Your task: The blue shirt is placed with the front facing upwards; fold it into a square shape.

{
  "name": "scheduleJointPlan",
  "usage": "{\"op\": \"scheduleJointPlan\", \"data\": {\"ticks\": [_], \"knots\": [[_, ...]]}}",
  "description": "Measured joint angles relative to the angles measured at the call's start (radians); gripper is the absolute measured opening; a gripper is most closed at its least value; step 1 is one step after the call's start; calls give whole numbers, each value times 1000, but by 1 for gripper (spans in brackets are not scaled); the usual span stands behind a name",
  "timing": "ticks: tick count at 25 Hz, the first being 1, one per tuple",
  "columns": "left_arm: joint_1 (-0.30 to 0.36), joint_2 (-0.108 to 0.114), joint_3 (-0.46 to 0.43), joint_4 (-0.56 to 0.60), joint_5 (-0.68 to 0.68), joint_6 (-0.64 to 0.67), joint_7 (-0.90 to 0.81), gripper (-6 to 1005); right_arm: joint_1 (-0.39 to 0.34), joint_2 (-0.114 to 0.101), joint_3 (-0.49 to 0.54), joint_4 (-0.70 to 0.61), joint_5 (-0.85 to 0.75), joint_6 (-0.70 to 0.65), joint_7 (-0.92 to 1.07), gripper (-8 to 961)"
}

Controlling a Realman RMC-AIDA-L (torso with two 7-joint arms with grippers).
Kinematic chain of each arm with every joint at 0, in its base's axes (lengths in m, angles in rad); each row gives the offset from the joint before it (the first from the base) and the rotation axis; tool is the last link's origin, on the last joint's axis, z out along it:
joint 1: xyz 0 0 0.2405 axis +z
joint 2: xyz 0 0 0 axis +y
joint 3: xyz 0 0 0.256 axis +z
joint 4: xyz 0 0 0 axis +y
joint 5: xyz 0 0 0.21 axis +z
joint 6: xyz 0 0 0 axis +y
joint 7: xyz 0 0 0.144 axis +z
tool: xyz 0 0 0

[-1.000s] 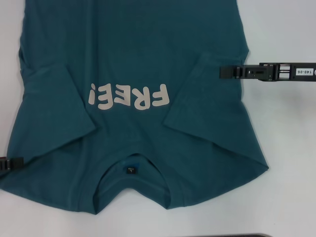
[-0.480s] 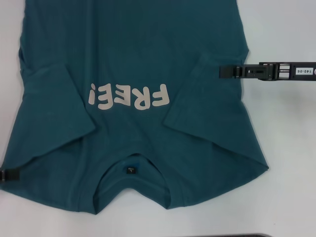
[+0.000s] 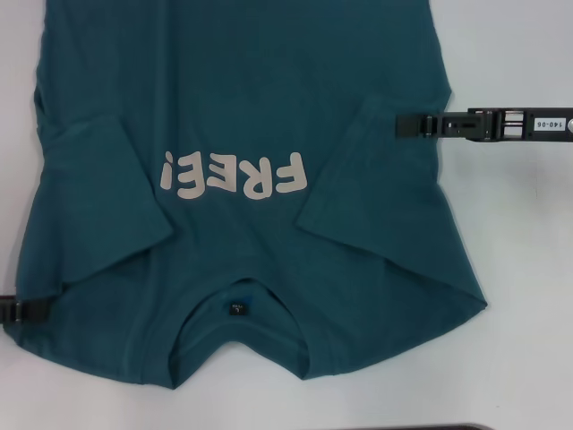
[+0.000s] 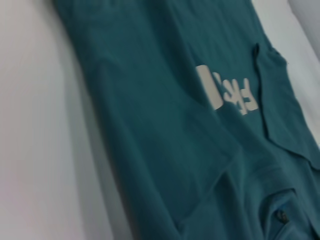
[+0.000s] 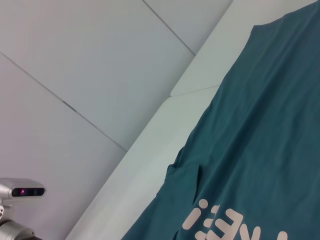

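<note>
Blue shirt (image 3: 251,179) flat on white worktop (image 3: 528,269), print up, collar toward near edge, both sleeves folded inward over the chest. Left gripper (image 3: 22,310) at shirt's near-left shoulder edge, by worktop's left edge; finger state cannot tell. Farther back, right gripper (image 3: 414,124) touching shirt's right side edge; finger state cannot tell.

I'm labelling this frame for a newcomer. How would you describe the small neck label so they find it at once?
Start from the blue shirt spread across the white table. Follow it down from the off-white FREE! print to the collar at the near edge. The neck label is the small dark patch just inside that collar.
</note>
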Motion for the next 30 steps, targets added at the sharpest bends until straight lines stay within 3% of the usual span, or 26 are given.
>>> {"op": "scheduleJointPlan", "data": {"ticks": [5,30], "knots": [[-24,-10,0,0,1,21,5,875,0,-2,0,0,0,2,5,719],[-1,6,-15,3,89,-14,-16,872,-1,-3,0,0,0,9,8,718]]}}
